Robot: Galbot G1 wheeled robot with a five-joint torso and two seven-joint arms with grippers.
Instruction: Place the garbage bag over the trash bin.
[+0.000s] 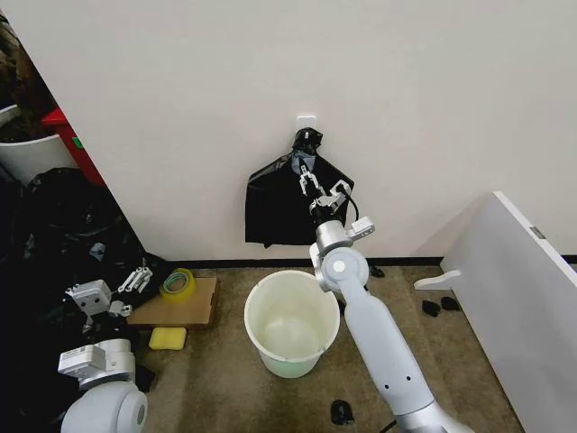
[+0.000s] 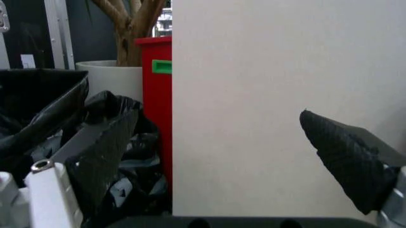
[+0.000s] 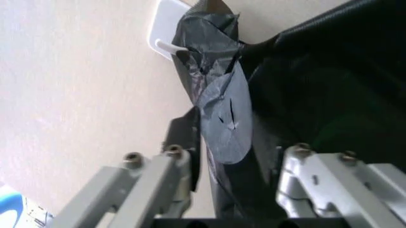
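Head view: my right gripper (image 1: 311,183) is raised to the wall, fingers closing around the black plastic garbage bag (image 1: 275,209), a flat bundle gathered to a knot on a white wall hook (image 1: 306,120). The round cream-white plastic trash bin (image 1: 291,323) stands empty on the floor directly below. My left gripper (image 1: 137,280) idles low at the left, jaws parted. Judgement: I should close just under the knot, pinch one layer firmly, and lift off the hook before pulling away.
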